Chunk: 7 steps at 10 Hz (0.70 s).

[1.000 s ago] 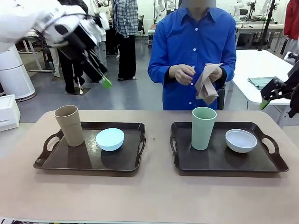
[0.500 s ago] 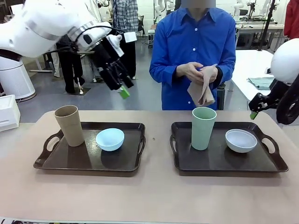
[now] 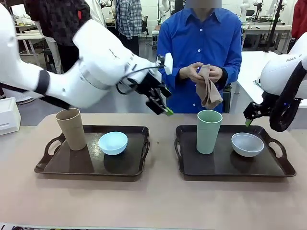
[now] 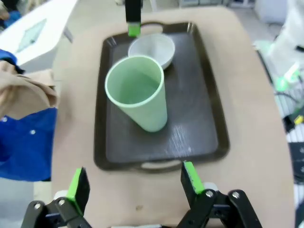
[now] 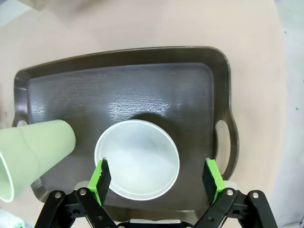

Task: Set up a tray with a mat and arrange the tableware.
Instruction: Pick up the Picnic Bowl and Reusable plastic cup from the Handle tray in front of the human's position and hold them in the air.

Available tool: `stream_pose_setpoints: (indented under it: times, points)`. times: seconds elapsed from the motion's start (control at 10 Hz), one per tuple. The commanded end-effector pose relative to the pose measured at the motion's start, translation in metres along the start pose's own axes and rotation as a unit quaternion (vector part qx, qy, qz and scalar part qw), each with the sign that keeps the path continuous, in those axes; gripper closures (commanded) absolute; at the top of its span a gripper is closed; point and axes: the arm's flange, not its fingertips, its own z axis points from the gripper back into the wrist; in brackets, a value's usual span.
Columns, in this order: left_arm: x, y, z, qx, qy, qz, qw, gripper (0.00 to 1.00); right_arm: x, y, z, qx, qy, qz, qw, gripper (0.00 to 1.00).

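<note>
Two dark trays sit on the table. The left tray (image 3: 91, 164) carries a tan-brown cup (image 3: 71, 128) and a light blue bowl (image 3: 113, 143). On the right tray (image 3: 225, 165) stand a pale green cup (image 3: 208, 131) and a whitish bowl (image 3: 247, 144). My left gripper (image 3: 166, 111) hangs open in the air left of the green cup (image 4: 137, 92), over the near handle of that tray (image 4: 190, 128). My right gripper (image 3: 247, 121) hovers open straight above the whitish bowl (image 5: 137, 159). The person holds a folded tan mat (image 3: 208, 91) in both hands.
The person in a blue shirt stands at the far edge behind the right tray. Bare tan tabletop (image 3: 153, 201) lies in front of and between the trays. The green cup (image 5: 33, 154) stands close beside the whitish bowl.
My left arm has swung right and down across the table toward the right tray. My right gripper has come down and in over the whitish bowl. The person keeps handling the mat.
</note>
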Motion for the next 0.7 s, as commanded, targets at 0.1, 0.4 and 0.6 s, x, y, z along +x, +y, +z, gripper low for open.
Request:
stream_pose_setpoints:
  times: [0.1, 0.4, 0.6]
  points:
    - [-0.001, 0.005, 0.018, -0.008, 0.017, -0.012, 1.000, 0.00, -0.002, 0.000, -0.001, -0.005, 0.002, 0.005, 1.000, 0.00]
    - [-0.001, 0.005, 0.018, -0.008, 0.017, -0.012, 1.000, 0.00, -0.002, 0.000, -0.001, -0.005, 0.002, 0.005, 1.000, 0.00]
    - [-0.004, 0.007, 0.007, -0.006, -0.029, 0.032, 0.999, 0.00, 0.004, 0.001, -0.011, -0.004, 0.019, 0.004, 1.000, 0.00]
